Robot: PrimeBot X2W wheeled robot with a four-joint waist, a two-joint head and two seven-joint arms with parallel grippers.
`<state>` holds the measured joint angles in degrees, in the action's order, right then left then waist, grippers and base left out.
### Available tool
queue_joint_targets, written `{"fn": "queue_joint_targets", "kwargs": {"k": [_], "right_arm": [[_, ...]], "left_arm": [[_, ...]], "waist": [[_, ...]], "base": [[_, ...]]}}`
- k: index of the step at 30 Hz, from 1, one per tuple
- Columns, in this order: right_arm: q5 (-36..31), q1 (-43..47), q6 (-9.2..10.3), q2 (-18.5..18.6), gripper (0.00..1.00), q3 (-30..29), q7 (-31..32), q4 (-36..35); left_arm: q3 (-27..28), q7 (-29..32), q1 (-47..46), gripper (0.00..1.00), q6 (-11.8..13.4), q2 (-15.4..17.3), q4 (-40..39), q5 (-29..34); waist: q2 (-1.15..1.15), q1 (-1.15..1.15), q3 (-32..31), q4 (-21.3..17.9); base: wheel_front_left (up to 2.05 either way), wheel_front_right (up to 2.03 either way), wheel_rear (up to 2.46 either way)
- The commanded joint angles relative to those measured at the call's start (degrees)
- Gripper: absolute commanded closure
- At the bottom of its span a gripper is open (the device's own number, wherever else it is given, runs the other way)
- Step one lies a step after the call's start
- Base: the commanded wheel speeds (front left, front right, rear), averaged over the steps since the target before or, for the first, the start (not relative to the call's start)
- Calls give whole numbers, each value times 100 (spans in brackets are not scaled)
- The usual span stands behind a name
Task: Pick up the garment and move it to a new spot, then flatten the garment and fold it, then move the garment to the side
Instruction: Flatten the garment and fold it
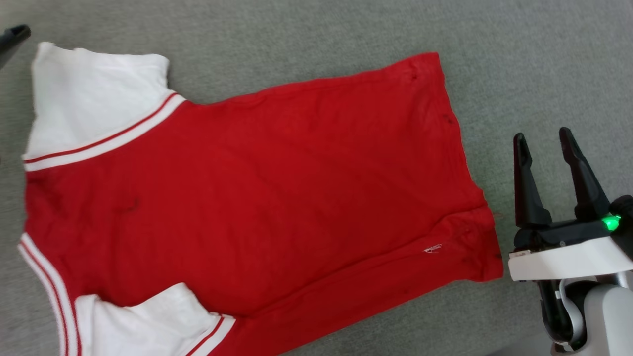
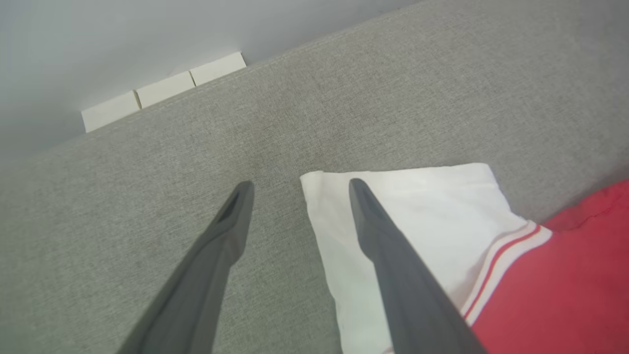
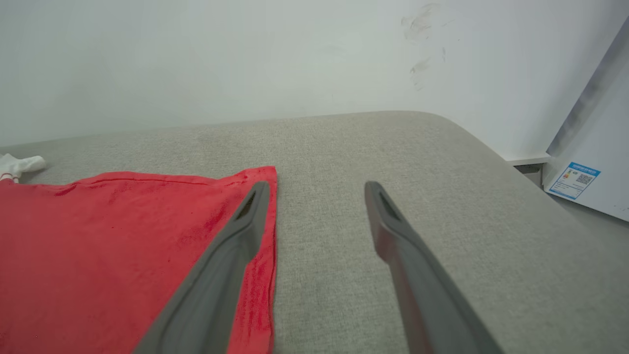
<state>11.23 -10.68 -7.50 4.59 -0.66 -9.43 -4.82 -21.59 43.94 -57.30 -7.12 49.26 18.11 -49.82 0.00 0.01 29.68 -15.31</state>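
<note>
The red jersey T-shirt (image 1: 277, 198) is lying spread flat, unfolded, across the grey fabric-covered surface (image 1: 519, 49). Flattening is looking about done, while folding and moving it aside are waiting. The right claw (image 1: 542, 134) is hanging released and empty just beside the hem corner. The left claw (image 2: 300, 183) is hovering released over the white sleeve (image 2: 417, 206), toward the far edge.

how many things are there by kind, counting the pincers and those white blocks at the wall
garment: 1
pincers: 2 (left pincer, right pincer, both open)
white blocks at the wall: 3
total: 6
</note>
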Motion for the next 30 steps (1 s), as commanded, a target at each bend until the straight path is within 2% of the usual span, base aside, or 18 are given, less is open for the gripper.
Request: {"fn": "queue_joint_targets", "kwargs": {"k": [1,6,12,13,14,16,23,26,30], "right_arm": [[39,-120,2,-59,0,39,-54,45],[90,-238,3,-103,0,132,-172,161],[87,-252,2,-144,0,156,-251,265],[80,-252,3,-147,0,141,-256,276],[69,-246,2,-149,0,124,-258,277],[30,-250,2,-153,0,94,-231,259],[-122,-347,3,42,0,60,66,217],[-161,-363,3,239,0,80,385,173],[-112,-408,3,704,0,236,1133,73]], "left_arm": [[-57,221,-182,0,2,-23,146,-11],[-326,918,-510,0,2,47,600,40],[-639,1169,-442,0,-9,128,986,165],[-688,1208,-393,24,-11,140,1037,159],[-720,1243,-357,100,-12,134,1073,102],[-746,1125,-340,100,-22,72,1022,23],[-785,34,-463,100,-33,-208,789,-26],[-967,-337,-421,100,-34,-249,597,-71],[-1188,-786,-328,100,-34,-265,240,-269]], "waist": [[0,-1,244,-219],[0,-1,456,-380],[0,-1,540,-442],[0,-1,538,-436],[0,-1,530,-424],[0,-1,499,-374],[0,-1,174,-66],[0,-1,-58,117],[0,-1,-362,395]], "base": [[0,0,0],[0,0,0],[0,0,0],[0,0,0],[0,0,0],[0,0,0],[0,0,0],[0,0,0],[0,0,0]]}}
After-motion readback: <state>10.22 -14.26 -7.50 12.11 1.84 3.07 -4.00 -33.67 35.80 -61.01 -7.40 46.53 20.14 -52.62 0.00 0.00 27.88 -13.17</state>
